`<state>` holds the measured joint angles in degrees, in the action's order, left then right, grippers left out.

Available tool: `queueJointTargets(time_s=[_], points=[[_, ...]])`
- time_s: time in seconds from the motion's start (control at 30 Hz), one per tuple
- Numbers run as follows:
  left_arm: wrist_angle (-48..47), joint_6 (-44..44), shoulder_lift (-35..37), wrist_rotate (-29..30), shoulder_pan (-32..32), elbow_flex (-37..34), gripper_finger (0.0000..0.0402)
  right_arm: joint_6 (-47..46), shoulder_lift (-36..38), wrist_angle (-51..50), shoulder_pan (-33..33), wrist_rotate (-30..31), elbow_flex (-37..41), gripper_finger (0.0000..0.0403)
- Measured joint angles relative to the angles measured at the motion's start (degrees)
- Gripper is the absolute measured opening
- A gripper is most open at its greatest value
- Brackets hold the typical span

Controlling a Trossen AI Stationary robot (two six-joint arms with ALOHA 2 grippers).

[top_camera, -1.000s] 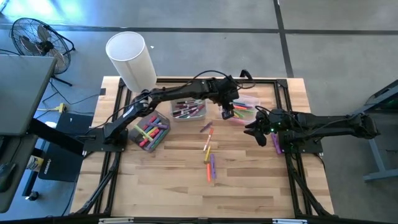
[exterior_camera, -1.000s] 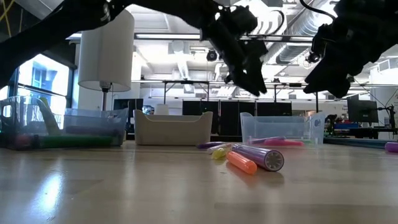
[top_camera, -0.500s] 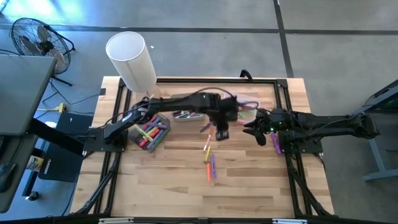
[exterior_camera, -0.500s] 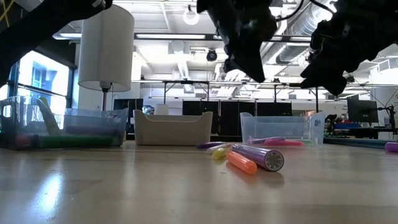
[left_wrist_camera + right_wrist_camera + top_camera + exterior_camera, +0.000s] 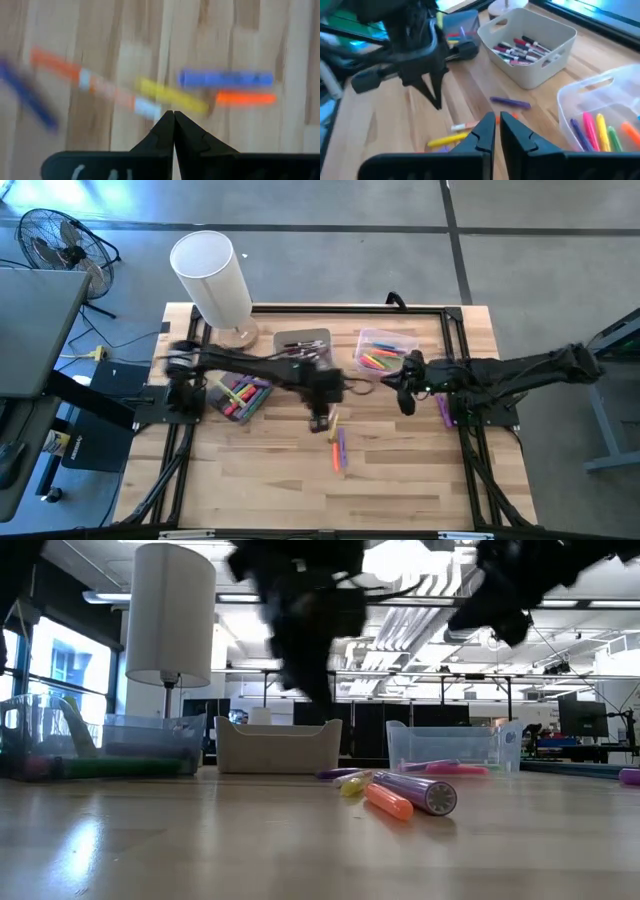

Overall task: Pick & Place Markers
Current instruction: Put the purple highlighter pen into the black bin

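Left pincer [image 5: 173,117] shown pressed shut, empty, over loose markers [image 5: 172,95]; right pincer [image 5: 497,122] narrow, nearly closed, empty.

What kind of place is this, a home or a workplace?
Most likely a workplace: a lab or workshop. The wooden table stands on a bare concrete floor, a floor fan is beside it, and the low view shows a large hall with exposed ceiling ducts and long workbenches.

Several markers [image 5: 336,442] in yellow, orange and purple lie flat and loose near the middle of the bench [image 5: 400,470]. More markers fill three bins behind them.
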<state>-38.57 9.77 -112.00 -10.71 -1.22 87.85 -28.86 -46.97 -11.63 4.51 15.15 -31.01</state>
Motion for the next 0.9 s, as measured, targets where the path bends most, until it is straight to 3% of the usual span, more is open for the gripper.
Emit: queueJointTargets(time_s=[0.1,0.17,0.23,0.33,0.63,0.77,0.9], points=[[10.05,5.14,6.92,2.74,-1.3,-13.49,0.0001,-1.51,-8.3,-5.46,2.34,3.14,-8.72,0.0007],[11.63,8.22,12.76,4.07,-2.12,-21.14,0.0001,-4.63,-14.8,-10.56,3.25,3.69,-15.28,0.0003],[17.13,10.44,18.07,4.77,-3.08,-26.43,0.0001,-10.57,-21.09,-16.41,3.82,3.85,-22.22,0.0006],[16.6,13.78,23.27,5.94,-5.04,-32.45,0.0001,-17.03,-30.62,-25.85,4.93,3.39,-32.57,0.0002],[16.16,15.6,27.56,9.33,-12.27,-35.98,0.0001,-34.29,-57.29,-50.82,9.96,-1.21,-60.0,0.0001],[15.51,15.62,27.53,9.91,-14.91,-36.01,0.0001,-47.28,-65.55,-57.85,11.86,-2.37,-67.78,0.0003],[14.71,15.64,27.51,10.25,-16.86,-36.01,0.0001,-52.27,-71.42,-60.11,13.34,-4.69,-71.52,0.0005]])
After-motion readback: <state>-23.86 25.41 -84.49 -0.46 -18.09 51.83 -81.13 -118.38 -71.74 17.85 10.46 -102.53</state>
